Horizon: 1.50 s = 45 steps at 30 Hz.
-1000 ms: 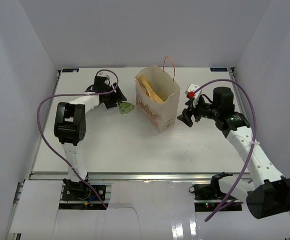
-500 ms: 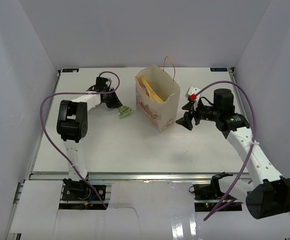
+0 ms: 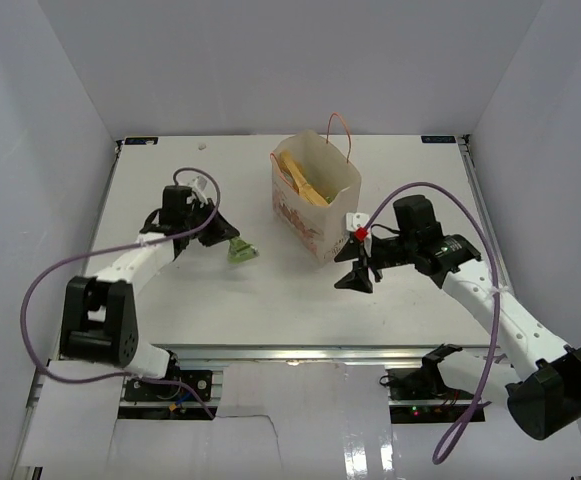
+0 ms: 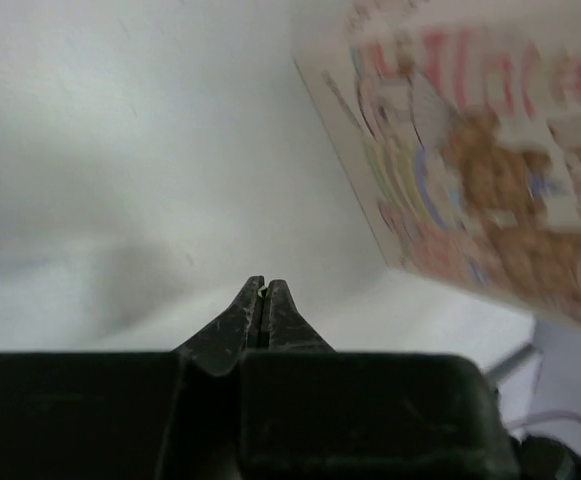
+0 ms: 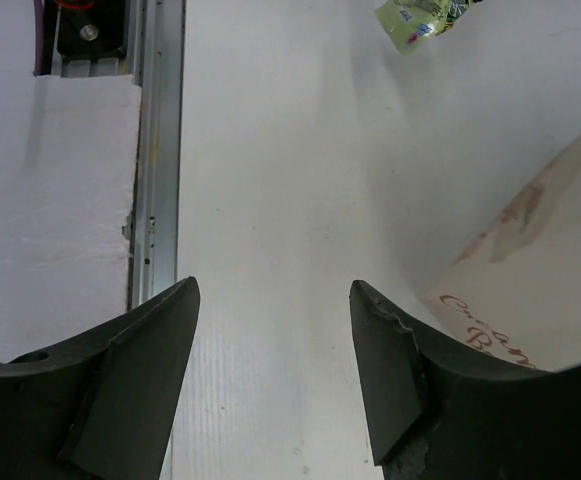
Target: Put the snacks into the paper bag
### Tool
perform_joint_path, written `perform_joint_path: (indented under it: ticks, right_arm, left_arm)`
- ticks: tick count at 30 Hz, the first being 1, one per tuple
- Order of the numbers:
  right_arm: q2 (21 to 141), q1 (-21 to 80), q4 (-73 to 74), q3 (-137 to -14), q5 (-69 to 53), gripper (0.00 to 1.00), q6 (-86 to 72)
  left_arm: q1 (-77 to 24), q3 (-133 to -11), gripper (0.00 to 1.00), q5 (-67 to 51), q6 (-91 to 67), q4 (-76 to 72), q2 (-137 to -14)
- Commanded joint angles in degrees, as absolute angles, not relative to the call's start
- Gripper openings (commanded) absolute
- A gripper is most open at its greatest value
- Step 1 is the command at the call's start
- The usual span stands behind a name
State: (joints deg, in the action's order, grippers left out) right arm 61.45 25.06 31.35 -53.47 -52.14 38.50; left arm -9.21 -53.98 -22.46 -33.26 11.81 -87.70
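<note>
Clamps green candy wrapper [image 3: 240, 250] in left gripper [image 3: 229, 242], fingertips together, left of paper bag [image 3: 315, 208]. Holds right gripper [image 3: 355, 276] spread, empty, beside bag's near corner. Shows yellow crisp packet [image 3: 298, 178] inside upright bag.

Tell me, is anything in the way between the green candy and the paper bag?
No, nothing visible. The green candy wrapper, pinched in the left pincer, has only bare table between it and the paper bag. It must go over the bag's tall side.

White tbl [image 3: 270, 300]; paper bag [image 3: 308, 215] upright on it, back-ctr.
</note>
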Motion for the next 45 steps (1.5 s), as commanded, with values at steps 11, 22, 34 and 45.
perform_joint_path:
  ticks: [11,22,34,45]
  right_arm:
    - [74.26,53.68,10.12,-57.03,-23.40,0.69,8.82]
    - [87.53,61.96,6.68,-68.37,-14.15,0.71,-10.10]
    - [90.62,61.62,6.41,-71.63,-16.87,0.08,-8.10]
    - [81.40,55.47,17.74,-73.65,-29.17,0.08,23.97]
  left_arm:
    - [-14.59,-22.07,0.00,-32.08,-58.44,-4.40,-48.97]
    - [-15.12,-21.71,0.00,-29.36,-59.42,-0.62,-43.68]
    - [-15.12,-25.13,0.14,-29.53,-58.71,-1.32,-46.32]
    - [-15.03,-44.02,0.97,-4.68,-43.26,20.73,-46.75]
